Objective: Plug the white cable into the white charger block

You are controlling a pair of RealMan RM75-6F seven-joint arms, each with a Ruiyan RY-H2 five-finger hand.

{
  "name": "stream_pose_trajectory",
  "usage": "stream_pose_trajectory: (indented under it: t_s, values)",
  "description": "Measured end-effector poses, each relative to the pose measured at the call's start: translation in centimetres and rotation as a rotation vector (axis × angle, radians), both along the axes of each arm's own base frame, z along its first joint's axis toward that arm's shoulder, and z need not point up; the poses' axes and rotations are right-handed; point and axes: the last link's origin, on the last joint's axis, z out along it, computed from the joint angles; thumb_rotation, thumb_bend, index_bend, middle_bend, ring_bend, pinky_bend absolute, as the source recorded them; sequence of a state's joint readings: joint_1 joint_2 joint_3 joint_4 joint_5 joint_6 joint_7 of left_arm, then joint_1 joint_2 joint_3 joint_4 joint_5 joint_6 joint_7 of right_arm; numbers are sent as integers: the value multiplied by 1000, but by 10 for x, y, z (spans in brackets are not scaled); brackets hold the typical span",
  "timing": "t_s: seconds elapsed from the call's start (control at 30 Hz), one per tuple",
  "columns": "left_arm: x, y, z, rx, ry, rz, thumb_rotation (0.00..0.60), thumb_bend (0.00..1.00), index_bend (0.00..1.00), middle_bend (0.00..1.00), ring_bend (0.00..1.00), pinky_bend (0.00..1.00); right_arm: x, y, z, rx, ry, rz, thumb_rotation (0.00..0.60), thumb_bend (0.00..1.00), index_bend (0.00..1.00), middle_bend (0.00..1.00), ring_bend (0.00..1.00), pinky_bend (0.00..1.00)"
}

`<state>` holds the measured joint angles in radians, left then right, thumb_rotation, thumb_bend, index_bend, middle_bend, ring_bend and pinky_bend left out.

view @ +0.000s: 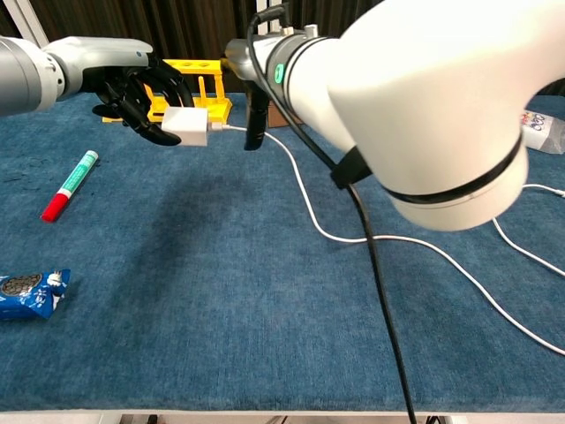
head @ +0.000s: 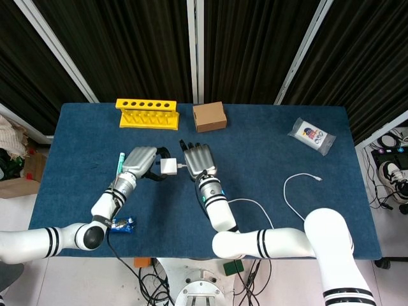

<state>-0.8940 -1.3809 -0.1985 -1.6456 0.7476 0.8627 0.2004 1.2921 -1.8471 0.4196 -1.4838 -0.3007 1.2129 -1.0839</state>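
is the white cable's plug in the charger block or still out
Apparently in: the white cable end meets the white cube charger block face, no gap visible; full seating cannot be told.

Two white robot arms with black joint bands are seen from overhead, the left entering from the left edge of the frame, the right from the bottom edge, and converging just left of centre. The left arm is bent at an elbow in the lower left and is angled up to the right. The left hand [head: 141,162] is turned palm inward; in the chest view its dark fingers [view: 132,110] are curled around a white charger block [view: 186,126]. The right arm is folded back from the lower right. The right hand [head: 199,160] is extended upward, fingers straight, and is held beside the block.
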Motion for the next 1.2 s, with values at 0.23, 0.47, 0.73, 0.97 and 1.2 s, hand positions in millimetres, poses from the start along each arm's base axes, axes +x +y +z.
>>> stream_pose_trajectory:
  t_s: [0.23,0.47,0.73,0.97,1.2]
  values:
    - [-12,7,-11,13,40,-20,600,218,628,550,726,906,-29,-1,20,-21,54,-34,600,176,4,158,175,392]
    - [-24,16,-34,14,93,-61,600,218,616,537,715,896,-65,3,45,-29,26,-82,600,176,0,166,173,379]
    - [-36,26,-63,-29,147,-82,600,217,342,385,652,832,-100,8,77,-87,-75,-114,600,176,36,213,177,395]
    - [-40,24,-59,-10,153,-84,600,209,195,234,371,713,-133,12,108,-151,-117,-172,600,176,56,230,178,410]
    - [-58,3,-18,160,177,-113,600,199,222,235,254,452,-174,21,134,-210,-102,-233,600,193,87,245,177,391]
